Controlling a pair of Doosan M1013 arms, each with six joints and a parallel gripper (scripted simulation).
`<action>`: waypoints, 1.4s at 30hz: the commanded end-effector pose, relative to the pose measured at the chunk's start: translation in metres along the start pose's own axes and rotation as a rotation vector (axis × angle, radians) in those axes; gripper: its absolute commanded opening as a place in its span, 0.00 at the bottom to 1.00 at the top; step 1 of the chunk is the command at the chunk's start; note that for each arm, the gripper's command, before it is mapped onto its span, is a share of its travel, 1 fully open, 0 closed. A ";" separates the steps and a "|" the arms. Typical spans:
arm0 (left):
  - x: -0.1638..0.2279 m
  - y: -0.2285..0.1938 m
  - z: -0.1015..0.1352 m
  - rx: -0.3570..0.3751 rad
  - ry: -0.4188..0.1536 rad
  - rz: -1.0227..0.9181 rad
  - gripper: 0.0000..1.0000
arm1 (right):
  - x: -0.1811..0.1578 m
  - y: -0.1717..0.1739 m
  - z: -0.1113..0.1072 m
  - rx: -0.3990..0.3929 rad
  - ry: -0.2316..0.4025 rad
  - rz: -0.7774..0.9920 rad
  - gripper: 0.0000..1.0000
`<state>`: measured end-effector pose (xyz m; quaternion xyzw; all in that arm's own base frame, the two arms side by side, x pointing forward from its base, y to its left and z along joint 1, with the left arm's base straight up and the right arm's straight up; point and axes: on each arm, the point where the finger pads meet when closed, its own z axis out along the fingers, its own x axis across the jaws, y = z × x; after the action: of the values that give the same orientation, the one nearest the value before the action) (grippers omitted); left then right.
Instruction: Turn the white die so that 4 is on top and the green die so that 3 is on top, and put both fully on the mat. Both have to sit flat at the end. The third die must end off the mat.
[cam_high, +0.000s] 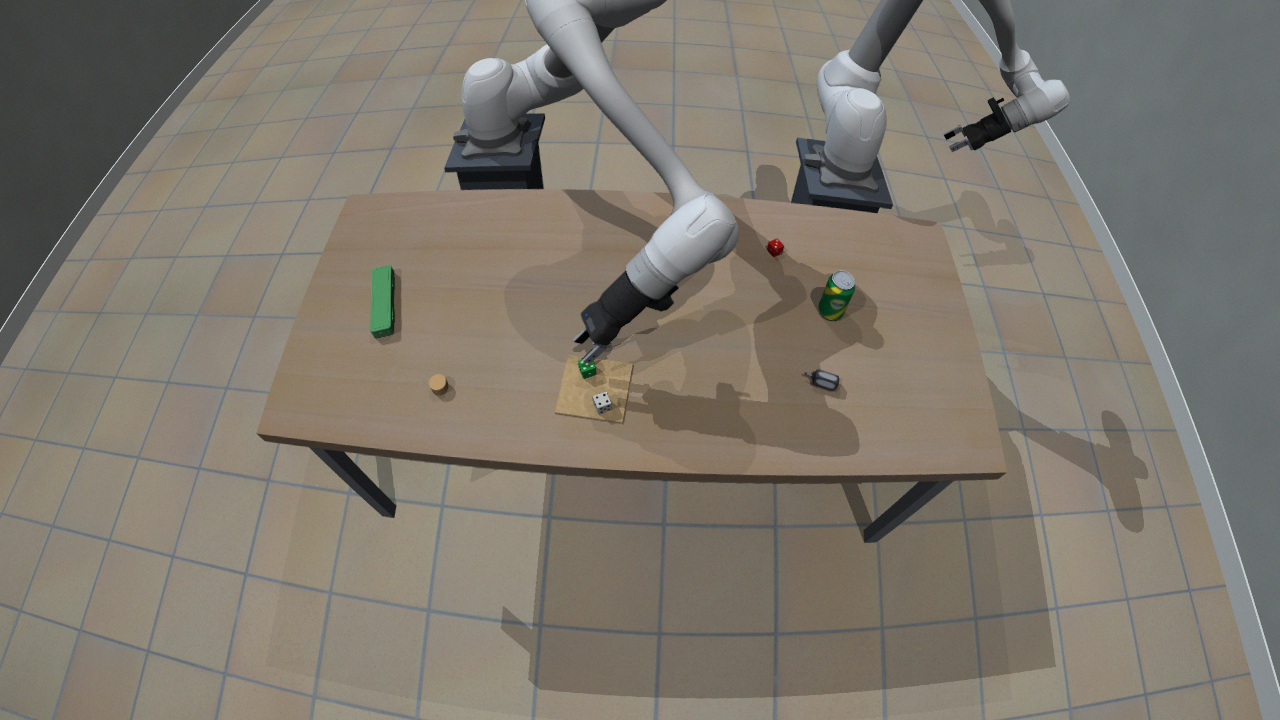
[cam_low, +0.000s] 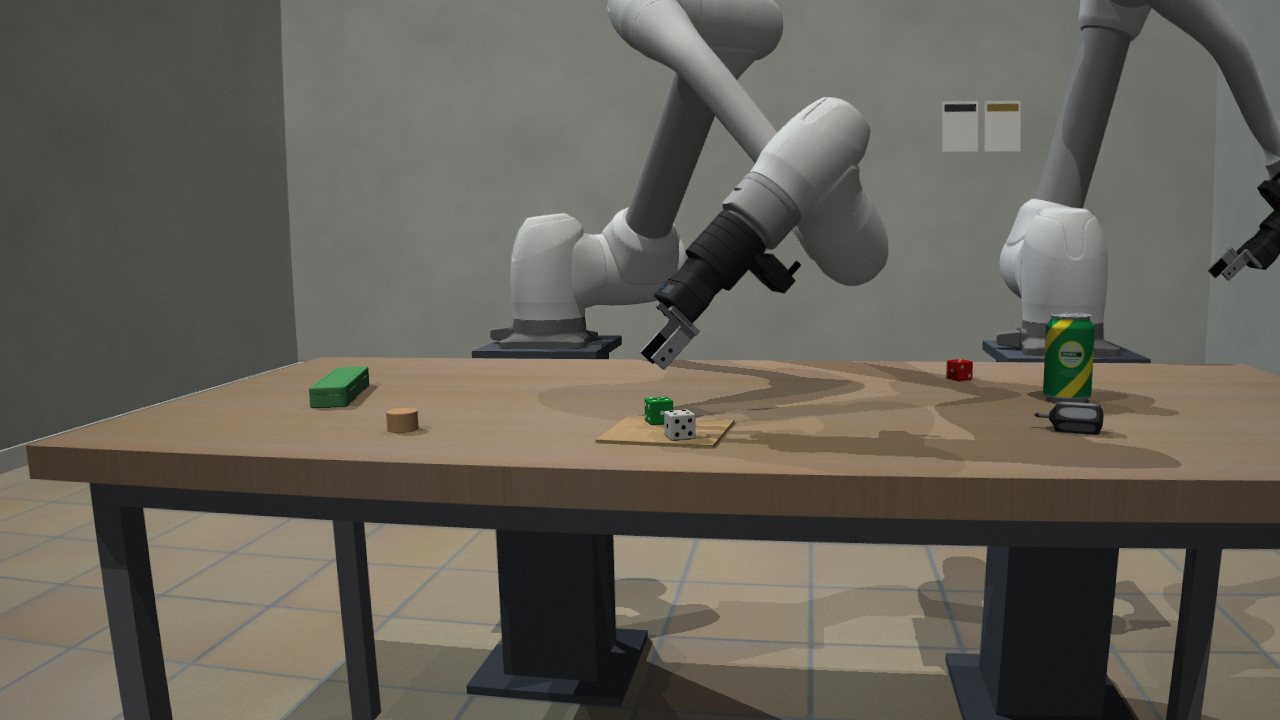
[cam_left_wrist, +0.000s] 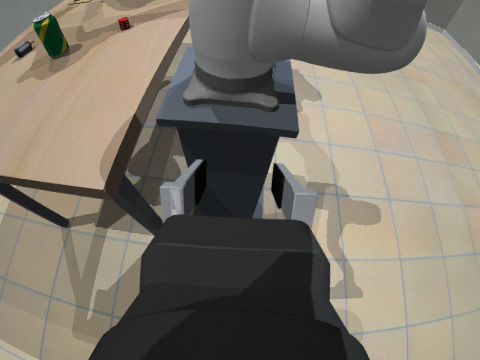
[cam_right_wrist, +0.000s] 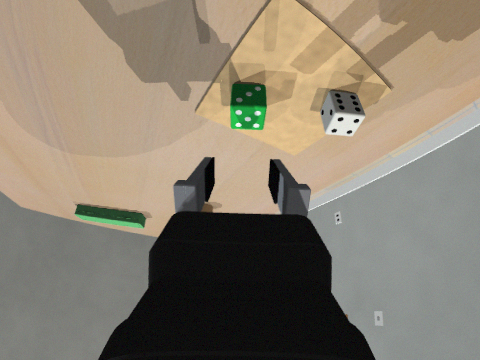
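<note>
"Grey walls (cam_high: 1163, 179) (cam_low: 447, 179) (cam_left_wrist: 22, 10) (cam_right_wrist: 410, 280) and tiled floor (cam_high: 358, 582) (cam_low: 742, 591) (cam_left_wrist: 400, 200) around a wooden desk (cam_high: 447, 268) (cam_low: 268, 438) (cam_left_wrist: 75, 115) (cam_right_wrist: 125, 175). What's on it?"

"Green case (cam_high: 382, 301) (cam_low: 339, 386) (cam_right_wrist: 110, 216), wooden disc (cam_high: 437, 384) (cam_low: 401, 420), soda can (cam_high: 836, 296) (cam_low: 1068, 358) (cam_left_wrist: 51, 37); red die (cam_high: 775, 247) (cam_low: 959, 369) (cam_left_wrist: 124, 23) off the mat (cam_high: 577, 398) (cam_low: 626, 436) (cam_right_wrist: 285, 130)."

"Anything crowding the green die (cam_high: 587, 368) (cam_low: 658, 410) (cam_right_wrist: 248, 106)?"

"Just the white die (cam_high: 602, 402) (cam_low: 679, 424) (cam_right_wrist: 343, 112) nearby, both on the mat."

"Fingers?"

"Right fingers (cam_high: 586, 346) (cam_low: 657, 353) wide apart, above the desk, empty. Left fingers (cam_high: 955, 140) (cam_low: 1221, 266) fully open, empty, beyond it."
</note>
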<state>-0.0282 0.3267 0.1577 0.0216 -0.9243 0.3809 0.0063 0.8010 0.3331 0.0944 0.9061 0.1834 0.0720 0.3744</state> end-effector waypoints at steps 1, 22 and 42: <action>0.004 -0.003 0.002 0.003 0.007 -0.007 1.00 | 0.002 0.001 -0.002 -0.003 0.003 0.007 0.87; 0.004 -0.003 0.002 0.003 0.007 -0.007 1.00 | 0.002 -0.013 0.012 -0.003 0.003 0.007 0.87; 0.004 -0.003 0.002 0.003 0.007 -0.007 1.00 | 0.002 -0.035 0.034 -0.003 0.003 0.007 0.87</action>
<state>-0.0282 0.3267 0.1577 0.0216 -0.9243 0.3809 0.0063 0.8036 0.3343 0.0496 0.9063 0.1806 0.0733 0.3750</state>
